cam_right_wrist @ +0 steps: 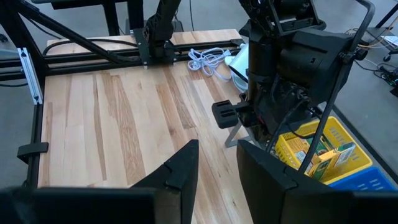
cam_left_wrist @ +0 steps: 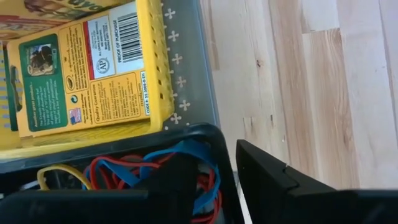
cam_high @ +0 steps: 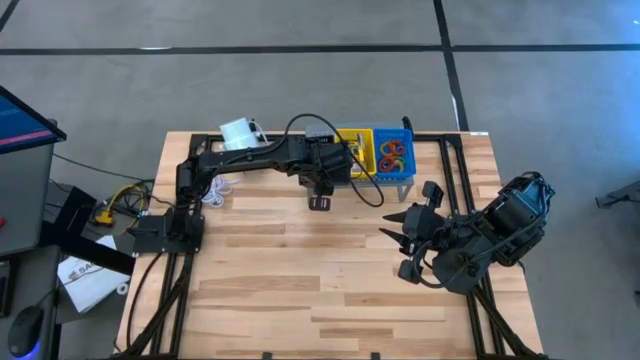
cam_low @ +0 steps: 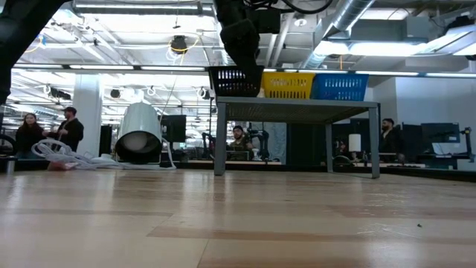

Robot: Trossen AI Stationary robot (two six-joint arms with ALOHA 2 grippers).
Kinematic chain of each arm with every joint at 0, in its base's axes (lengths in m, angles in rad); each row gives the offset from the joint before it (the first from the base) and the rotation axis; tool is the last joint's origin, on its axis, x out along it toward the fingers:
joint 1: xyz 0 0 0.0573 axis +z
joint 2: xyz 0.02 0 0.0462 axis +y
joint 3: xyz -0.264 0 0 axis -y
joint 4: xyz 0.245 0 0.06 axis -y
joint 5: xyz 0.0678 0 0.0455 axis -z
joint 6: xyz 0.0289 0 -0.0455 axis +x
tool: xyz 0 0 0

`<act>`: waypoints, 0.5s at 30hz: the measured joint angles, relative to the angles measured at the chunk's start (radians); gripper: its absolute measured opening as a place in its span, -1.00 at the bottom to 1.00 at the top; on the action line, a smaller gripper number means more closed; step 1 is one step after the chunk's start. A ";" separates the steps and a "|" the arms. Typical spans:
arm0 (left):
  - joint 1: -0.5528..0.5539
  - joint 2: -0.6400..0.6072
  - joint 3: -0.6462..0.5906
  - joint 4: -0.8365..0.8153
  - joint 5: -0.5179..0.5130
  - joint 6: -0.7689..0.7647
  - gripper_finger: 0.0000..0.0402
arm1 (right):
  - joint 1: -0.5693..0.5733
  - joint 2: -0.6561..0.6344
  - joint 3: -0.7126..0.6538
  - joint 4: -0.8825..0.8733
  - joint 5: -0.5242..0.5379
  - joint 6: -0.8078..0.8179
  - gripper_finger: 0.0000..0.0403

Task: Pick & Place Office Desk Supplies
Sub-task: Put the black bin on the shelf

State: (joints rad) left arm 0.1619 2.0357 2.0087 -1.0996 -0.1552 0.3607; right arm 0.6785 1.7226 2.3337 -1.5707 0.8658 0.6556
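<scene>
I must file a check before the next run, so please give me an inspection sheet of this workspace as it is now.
Surface: wooden table, middle bare.
Job's things: rubber bands in blue basket, more in black basket; crayon box in yellow basket; all baskets on grey shelf.
Clutter: white cylinder and white cord.
Grippers: left gripper at the black basket's rim; right gripper above the table, jaws open, holding nothing.
Cables: black cable looping off left arm.
Surroundings: people standing beyond the table.
</scene>
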 joint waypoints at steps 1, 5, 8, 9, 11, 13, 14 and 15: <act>0.000 0.000 0.000 0.000 0.006 0.002 -0.46 | 0.000 0.000 0.000 0.000 0.000 0.000 -0.47; 0.000 0.000 0.000 -0.001 0.023 0.002 -0.35 | 0.000 0.000 0.000 0.000 0.000 0.000 -0.47; 0.000 0.000 0.000 -0.006 0.023 0.002 -0.24 | 0.000 0.000 0.000 0.000 0.000 0.000 -0.47; 0.000 0.000 0.000 -0.007 0.023 0.002 -0.20 | 0.000 0.000 0.000 0.000 0.000 0.000 -0.47; 0.000 0.000 0.000 -0.009 0.023 0.002 -0.13 | 0.000 0.000 0.000 0.000 0.000 0.000 -0.47; 0.000 0.000 0.000 -0.009 0.023 0.002 -0.07 | 0.000 0.000 0.000 0.000 0.000 0.000 -0.47; 0.001 0.000 0.000 -0.008 0.022 0.002 -0.05 | 0.000 0.000 0.000 0.000 0.000 0.000 -0.47; 0.001 0.000 0.000 -0.008 0.021 0.004 -0.04 | 0.000 0.000 0.000 0.000 0.000 0.000 -0.47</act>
State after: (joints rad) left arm 0.1632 2.0357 2.0087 -1.1076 -0.1340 0.3649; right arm 0.6785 1.7222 2.3341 -1.5711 0.8654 0.6556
